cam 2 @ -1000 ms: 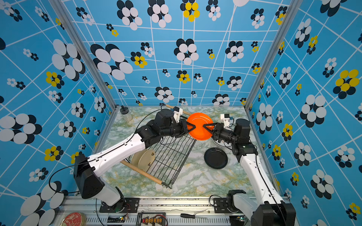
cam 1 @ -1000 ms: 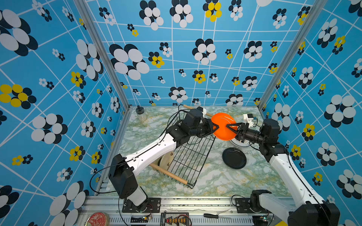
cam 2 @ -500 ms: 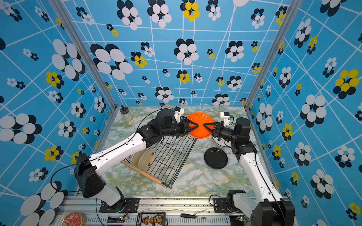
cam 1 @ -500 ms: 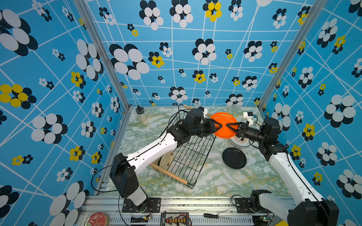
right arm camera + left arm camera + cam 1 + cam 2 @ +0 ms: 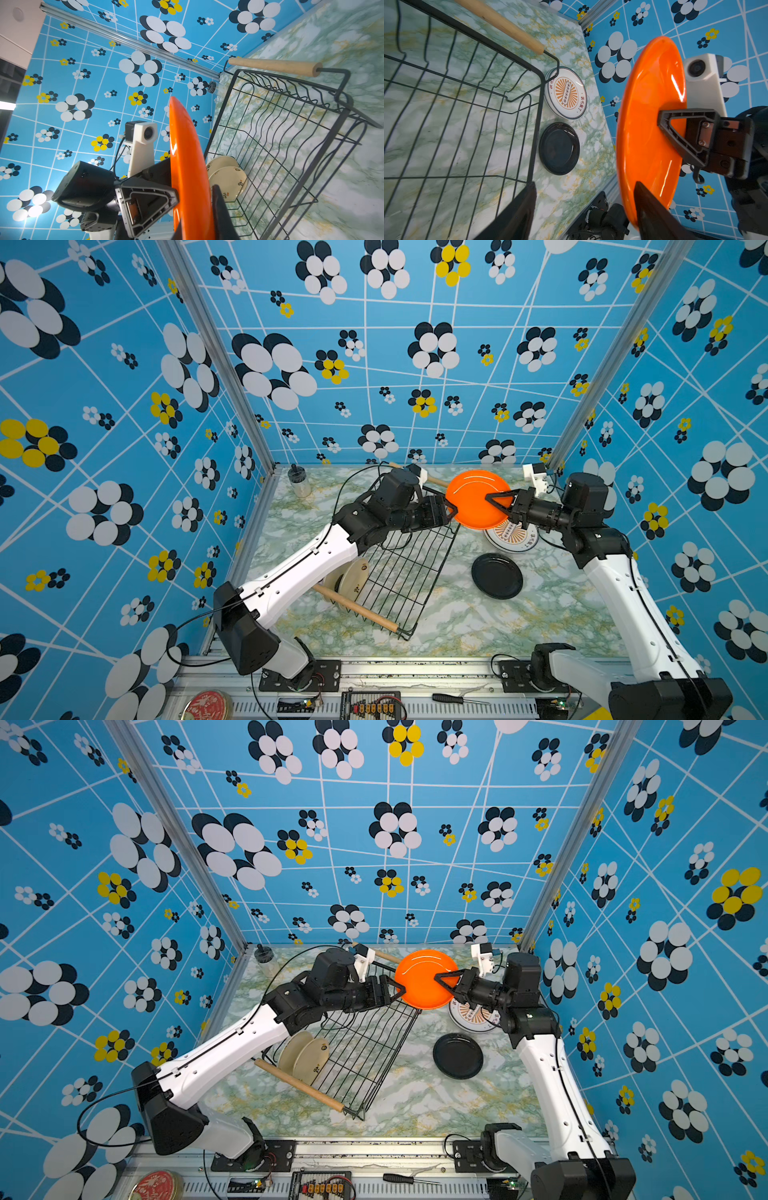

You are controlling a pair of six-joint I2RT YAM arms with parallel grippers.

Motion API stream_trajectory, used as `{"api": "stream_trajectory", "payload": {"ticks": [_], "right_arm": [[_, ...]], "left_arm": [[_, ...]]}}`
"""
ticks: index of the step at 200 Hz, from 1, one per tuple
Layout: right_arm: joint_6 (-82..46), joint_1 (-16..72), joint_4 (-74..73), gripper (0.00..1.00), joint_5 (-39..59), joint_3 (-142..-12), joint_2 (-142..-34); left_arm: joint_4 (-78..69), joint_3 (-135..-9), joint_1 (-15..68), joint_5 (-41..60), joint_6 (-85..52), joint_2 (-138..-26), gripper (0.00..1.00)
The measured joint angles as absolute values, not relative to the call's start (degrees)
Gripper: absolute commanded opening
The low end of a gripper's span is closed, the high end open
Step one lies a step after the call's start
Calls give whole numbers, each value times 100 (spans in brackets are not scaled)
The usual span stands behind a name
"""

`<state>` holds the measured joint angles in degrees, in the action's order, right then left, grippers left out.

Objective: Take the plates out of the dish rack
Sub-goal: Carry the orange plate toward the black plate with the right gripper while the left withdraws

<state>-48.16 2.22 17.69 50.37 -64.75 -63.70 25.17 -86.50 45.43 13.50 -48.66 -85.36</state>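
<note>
The orange plate [image 5: 473, 499] is held in the air near the far edge of the tabletop [image 5: 457, 626], just beyond the far right corner of the rack [image 5: 411, 568]. The plate is tilted: its hollow face is turned upward in both top views, and it is seen nearly edge-on in the right wrist view. Its right rim is clamped in the jaws of the right gripper [image 5: 494, 502]. The jaws of the left gripper [image 5: 451, 511] are spread wide about the left rim.

The rack's long axis runs from the near edge toward the far edge, slanting right, with a wooden handle [image 5: 353, 606] set across each end. Two cream plates [image 5: 353, 578] are stood on edge in it by the near handle.

A black plate [image 5: 496, 576] and a stack of white printed plates [image 5: 513, 537] are laid flat on the right half of the tabletop, the stack partly below the orange plate.
</note>
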Motion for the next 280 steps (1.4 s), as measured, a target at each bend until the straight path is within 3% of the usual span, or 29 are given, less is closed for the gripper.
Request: {"api": "stream_trajectory", "payload": {"ticks": [52, 95, 156, 217, 280], "right_arm": [[-3691, -246, 3573, 2, 4340, -7150, -6368], [-2724, -475, 5043, 2, 2880, -7537, -6324], [-2235, -604, 5688, 1, 1555, -7094, -6119], [-2180, -888, 5605, 1, 1380, -6007, -6101], [-2165, -1186, 5207, 1, 1645, -5334, -6121]], "left_arm": [[3883, -8672, 3874, 1028, -4003, -7900, 99], [4626, -8578, 3568, 729, -3450, -7636, 99], [5011, -8187, 3568, -115, -3186, -7454, 99], [5961, -8187, 3568, -1253, -3186, -7548, 99], [6318, -8121, 3618, -1699, -3039, -7743, 99]]}}
